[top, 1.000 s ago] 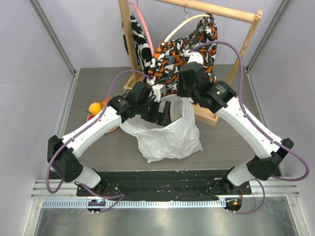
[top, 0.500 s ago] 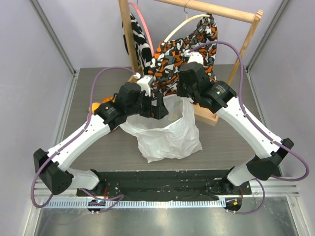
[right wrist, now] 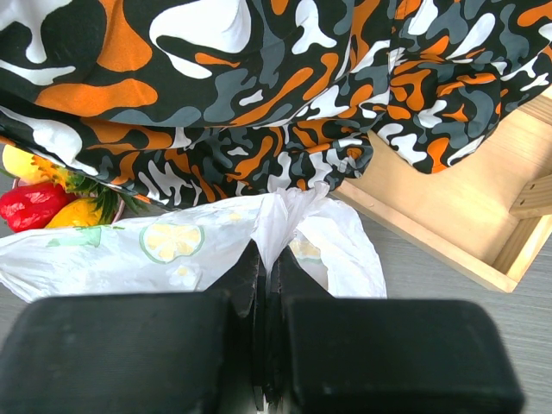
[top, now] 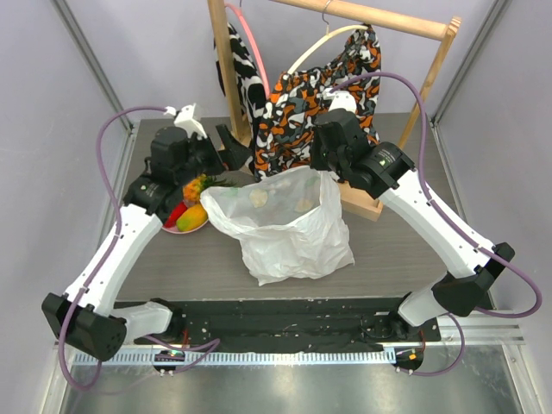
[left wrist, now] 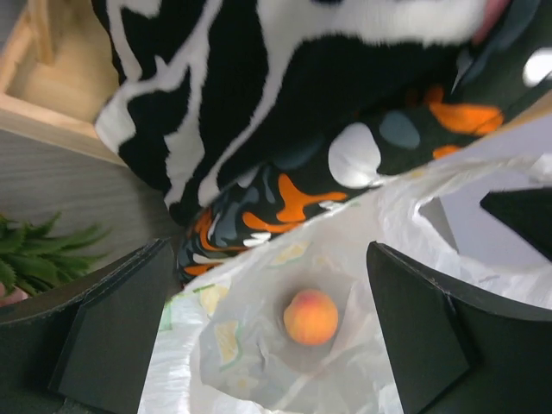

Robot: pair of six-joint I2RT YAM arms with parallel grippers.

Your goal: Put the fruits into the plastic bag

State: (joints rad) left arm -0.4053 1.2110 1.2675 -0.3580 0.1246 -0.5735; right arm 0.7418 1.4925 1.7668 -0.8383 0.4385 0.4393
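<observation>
Right jaws are pinched shut on the top edge of the plastic bag (top: pixel 289 228), holding its mouth up. Left jaws are spread wide and empty, a peach (left wrist: pixel 310 316) lying in the bag below them, the other fruits (top: pixel 191 211) just off to one side. Risk imo: thin film slips out of that pinch and the mouth flops shut, or the left arm snags the patterned cloth (top: pixel 319 86) hanging right behind. Grey wood-grain counter (top: pixel 207 267), plain pale walls.

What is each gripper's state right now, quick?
Left gripper: open, holding nothing.
Right gripper: shut on a bunched edge of the crinkly translucent white plastic bag.
</observation>
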